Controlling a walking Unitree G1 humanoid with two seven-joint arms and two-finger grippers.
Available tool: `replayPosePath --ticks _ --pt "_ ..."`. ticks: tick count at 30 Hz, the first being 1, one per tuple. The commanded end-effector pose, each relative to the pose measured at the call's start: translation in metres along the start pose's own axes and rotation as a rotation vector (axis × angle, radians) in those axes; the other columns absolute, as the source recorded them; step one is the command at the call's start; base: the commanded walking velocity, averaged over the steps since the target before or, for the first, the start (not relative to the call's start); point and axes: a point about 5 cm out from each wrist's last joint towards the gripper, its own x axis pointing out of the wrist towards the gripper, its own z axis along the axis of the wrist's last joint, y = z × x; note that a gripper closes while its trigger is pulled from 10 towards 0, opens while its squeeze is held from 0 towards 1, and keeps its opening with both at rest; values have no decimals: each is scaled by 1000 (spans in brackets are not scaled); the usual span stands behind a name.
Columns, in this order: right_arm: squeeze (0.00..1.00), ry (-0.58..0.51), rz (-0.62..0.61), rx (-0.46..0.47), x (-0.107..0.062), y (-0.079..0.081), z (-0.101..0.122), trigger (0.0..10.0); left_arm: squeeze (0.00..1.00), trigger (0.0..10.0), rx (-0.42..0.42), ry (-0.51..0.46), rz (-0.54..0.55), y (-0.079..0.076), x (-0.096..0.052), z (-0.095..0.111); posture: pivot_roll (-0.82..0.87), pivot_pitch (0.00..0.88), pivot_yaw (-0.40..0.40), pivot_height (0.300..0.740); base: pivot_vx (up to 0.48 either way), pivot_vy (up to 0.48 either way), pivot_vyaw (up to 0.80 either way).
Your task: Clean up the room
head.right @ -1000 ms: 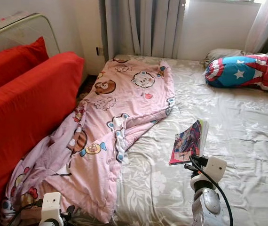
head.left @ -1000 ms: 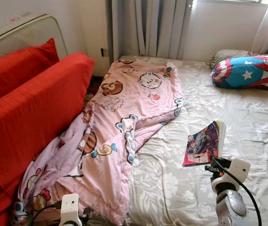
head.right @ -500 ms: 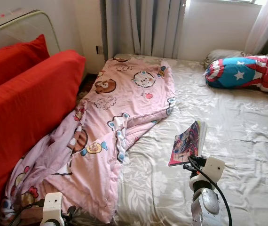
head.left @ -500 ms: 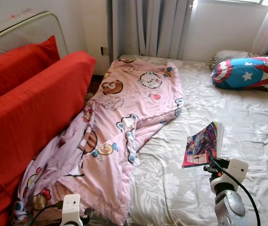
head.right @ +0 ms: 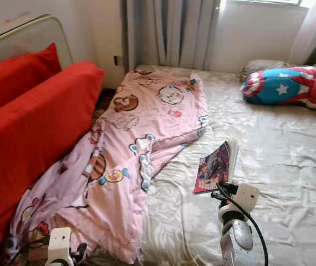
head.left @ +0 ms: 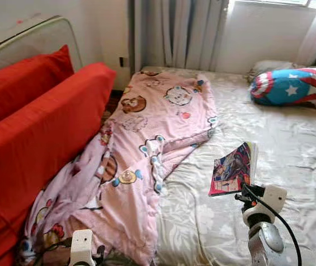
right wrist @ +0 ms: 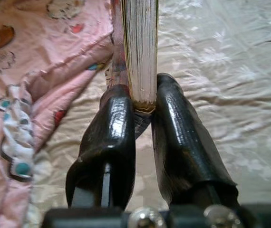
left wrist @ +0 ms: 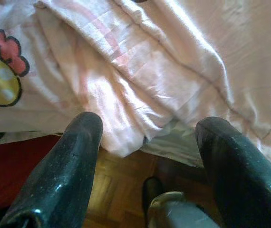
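The book [head.left: 233,170] has shifted slightly left, pinched at its near edge by the right gripper [right wrist: 142,102] above the bed [head.left: 291,144]. Left gripper [left wrist: 147,137] gapes empty at the blanket's [head.left: 158,127] near edge.

Home bedroom — bed [head.left: 291,144], pink duvet [head.left: 147,144], curtains [head.left: 174,33]

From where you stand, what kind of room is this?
Most likely a bedroom. A bed with a pale floral sheet fills most of the view, with a rumpled pink cartoon blanket spread over it and a star-patterned pillow near the curtained window.
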Motion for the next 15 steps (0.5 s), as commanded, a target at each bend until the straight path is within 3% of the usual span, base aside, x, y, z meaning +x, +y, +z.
replayPosePath --ticks 1,11,15 --pt "0 -62 0 -7 3 0 11 10000 0 10000 5 19 8 1 -2 -6 -46 0 -56 719 0 -289 0" --pt "0 -50 -9 -5 3 -1 9 10000 0 10000 9 16 7 0 -2 -6 -44 0 -55 719 0 -299 0" --pt "0 -48 -4 4 3 0 9 10000 0 10000 8 15 9 1 -2 -5 -45 0 -54 719 0 -310 -698"
